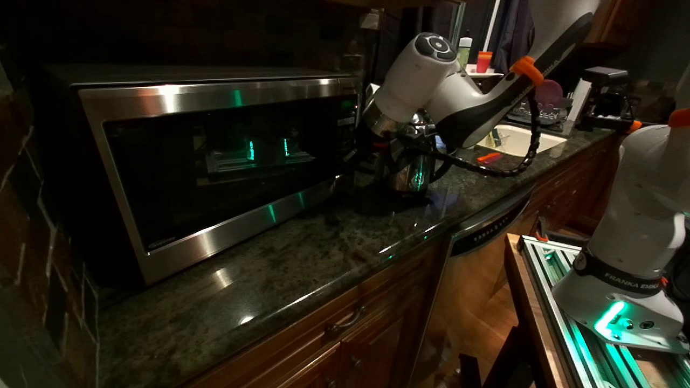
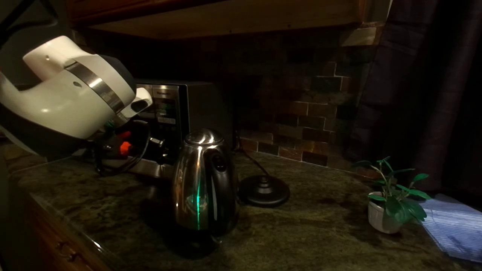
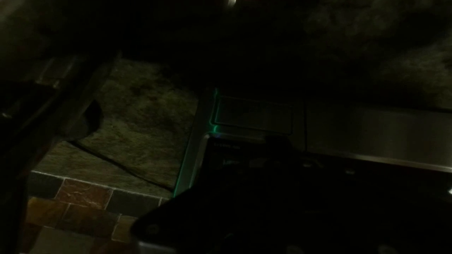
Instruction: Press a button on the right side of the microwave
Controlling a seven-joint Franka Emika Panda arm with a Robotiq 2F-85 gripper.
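Note:
The microwave (image 1: 215,161) stands on the counter with its door shut, a steel frame around dark glass. Its dark control strip (image 1: 346,124) also shows in an exterior view (image 2: 166,120), partly behind the arm. In the wrist view, very dark, the steel lower frame (image 3: 254,114) and a corner of the control panel (image 3: 226,153) show. My gripper (image 3: 279,143) is a black silhouette over the panel; its tip looks like a single closed shape. It is also dark in an exterior view (image 1: 351,161), close to the control strip. Contact with a button cannot be made out.
A steel kettle (image 2: 196,184) stands close beside the microwave and the gripper. Its black base (image 2: 265,192) lies behind it with a cord. A potted plant (image 2: 384,218) and a cloth (image 2: 452,226) are farther along. The sink (image 1: 531,140) lies past the arm.

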